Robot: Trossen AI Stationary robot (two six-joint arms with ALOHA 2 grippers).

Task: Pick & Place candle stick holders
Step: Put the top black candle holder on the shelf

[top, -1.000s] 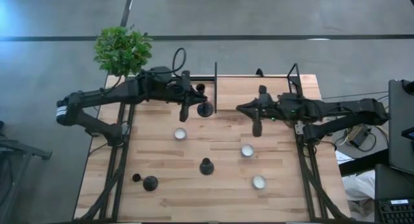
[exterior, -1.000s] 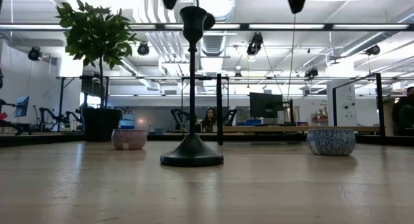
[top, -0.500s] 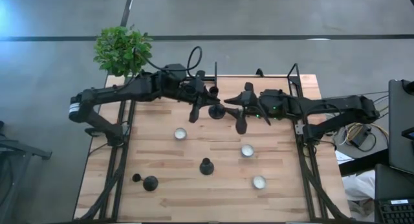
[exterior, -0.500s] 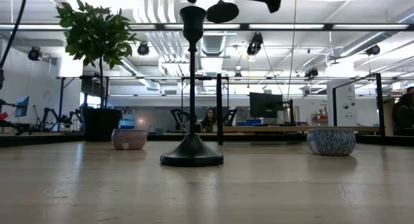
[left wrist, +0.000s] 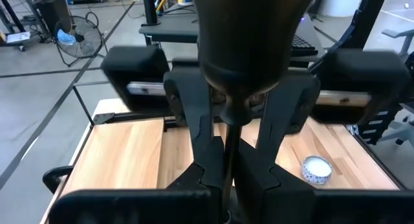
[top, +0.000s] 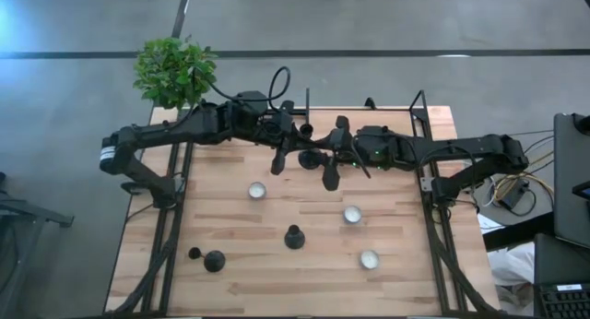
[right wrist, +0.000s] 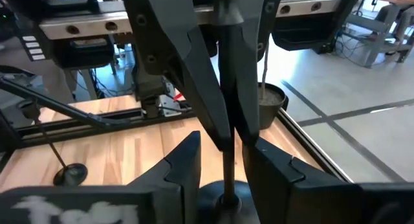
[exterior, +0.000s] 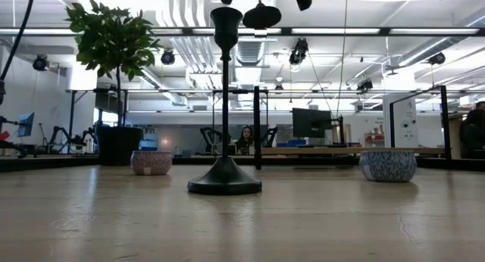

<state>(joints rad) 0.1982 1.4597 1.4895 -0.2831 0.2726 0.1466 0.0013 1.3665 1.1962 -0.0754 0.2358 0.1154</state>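
My left tool (top: 277, 159) clenching a candlestick holder (top: 308, 159) stem above the desk (top: 277, 264), my right tool (top: 328, 174) closing around it, grip uncertain.

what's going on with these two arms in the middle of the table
Both arms meet above the back middle of the table, handing over a black candlestick holder in mid-air. The left gripper is shut on its thin stem. The right gripper has its jaws around the same stem, apparently closing on it. A second holder stands upright mid-table, and a third sits near the front left. Three small candle cups, such as this one, are scattered on the wood.
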